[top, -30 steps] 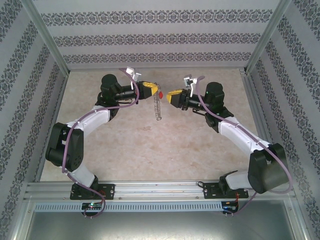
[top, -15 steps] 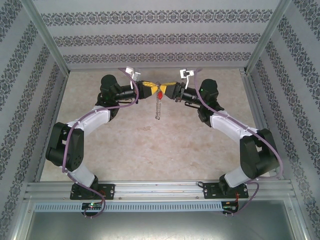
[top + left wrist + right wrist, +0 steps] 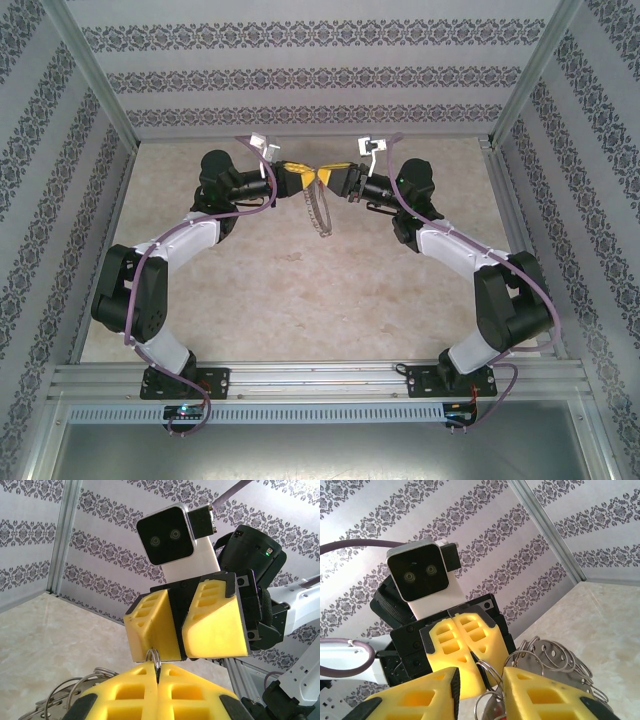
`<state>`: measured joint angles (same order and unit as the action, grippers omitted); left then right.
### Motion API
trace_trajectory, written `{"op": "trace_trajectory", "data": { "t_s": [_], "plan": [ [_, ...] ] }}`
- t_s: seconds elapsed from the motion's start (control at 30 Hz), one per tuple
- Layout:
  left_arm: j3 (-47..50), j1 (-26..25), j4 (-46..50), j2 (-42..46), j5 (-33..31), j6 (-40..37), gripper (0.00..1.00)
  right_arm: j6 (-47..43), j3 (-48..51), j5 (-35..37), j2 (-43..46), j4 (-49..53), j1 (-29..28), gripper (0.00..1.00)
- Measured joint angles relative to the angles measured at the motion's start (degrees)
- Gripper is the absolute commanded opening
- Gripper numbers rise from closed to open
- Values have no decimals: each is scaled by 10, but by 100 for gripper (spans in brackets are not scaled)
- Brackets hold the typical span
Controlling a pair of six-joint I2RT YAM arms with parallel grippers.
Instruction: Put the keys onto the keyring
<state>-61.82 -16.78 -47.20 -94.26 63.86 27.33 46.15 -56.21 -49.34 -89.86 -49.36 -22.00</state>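
High over the far middle of the table my two grippers meet tip to tip. My left gripper (image 3: 312,177) (image 3: 157,669) is shut on one steel ring (image 3: 155,656) of the keyring. The rest of the keyring hangs below as a string of silvery rings (image 3: 321,214) (image 3: 555,659). My right gripper (image 3: 327,178) (image 3: 480,679) faces it with its jaws apart. Between its fingers (image 3: 545,695) sit a ring and the key's silver end (image 3: 495,711), with a sliver of red at the bottom edge. Whether the pads press the key I cannot tell.
Patterned walls with aluminium posts (image 3: 100,80) close the table (image 3: 300,300) on three sides. The arm bases stand on the rail (image 3: 310,378) at the near edge. The hanging rings end well above the tabletop.
My right gripper has swung left and closed the gap to the left gripper. The red key head seen between them half a second ago is now covered from above. The hanging rings swung slightly.
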Motion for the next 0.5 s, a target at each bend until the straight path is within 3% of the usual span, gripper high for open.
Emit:
{"op": "trace_trajectory", "data": {
  "t_s": [0.5],
  "plan": [
    [0, -1, 0, -6, 4, 2, 0, 13, 0, -4, -7, -28, 5, 30]
  ]
}}
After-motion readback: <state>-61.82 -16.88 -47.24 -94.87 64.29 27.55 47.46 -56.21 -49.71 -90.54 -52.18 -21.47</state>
